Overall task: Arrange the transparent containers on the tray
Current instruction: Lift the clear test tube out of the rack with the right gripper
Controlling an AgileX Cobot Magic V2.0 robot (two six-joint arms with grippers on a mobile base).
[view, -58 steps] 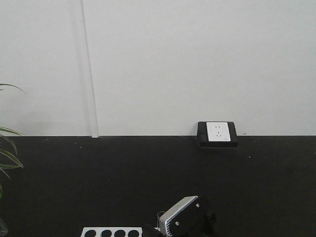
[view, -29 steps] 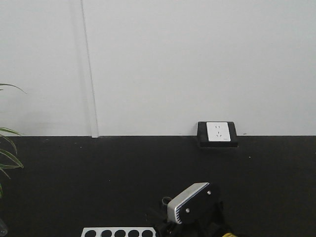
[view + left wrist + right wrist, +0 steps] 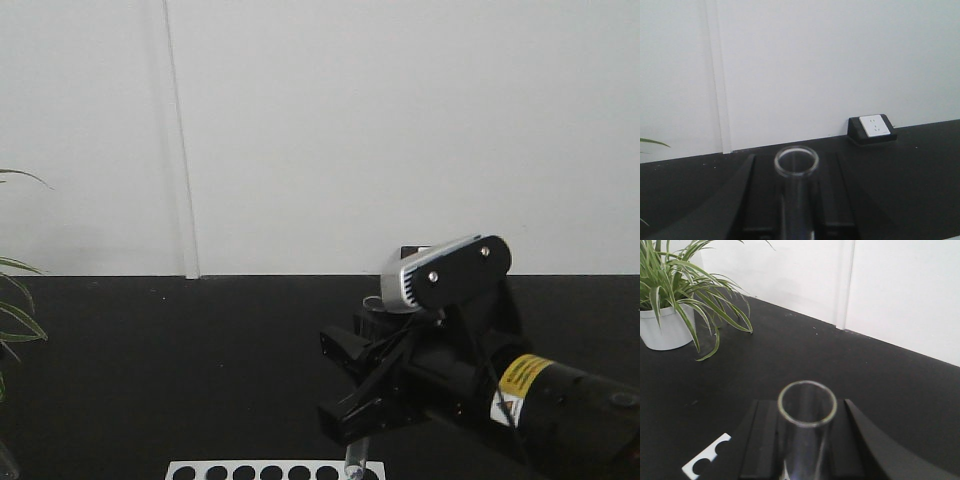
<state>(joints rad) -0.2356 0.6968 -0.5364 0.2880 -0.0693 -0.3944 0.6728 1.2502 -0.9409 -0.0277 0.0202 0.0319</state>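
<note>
Although the task ends on the tray, none of the three views shows it — so no tube can be counted as placed.

Right gripper: jaws drawn narrow on the right-hand tube, which stands upright between the two black fingers, open rim uppermost.

Right-hand tube, front view: it hangs below the gripper at the right end of the white rack. Its lower end only just shows at the bottom of the frame, so whether it is clear of the holes cannot be told.

Left gripper: this arm is absent from the front view. Its own wrist view shows the jaws narrow on the left-hand tube, which is also upright with its rim up.

Rack: it lies toward the front edge of the bench. The holes in view are dark, and no other glass is seen standing in them.

Surroundings: a wall socket sits at the back edge of the bench, and a potted plant stands toward its left end.

Done, as far as shown: two tubes are in hand, one per arm.

Left to do, by judgement: both tubes must be carried to the tray, laid down in order and released. The whole placing half of the task appears to be outstanding. How many further tubes wait elsewhere cannot be told.
</note>
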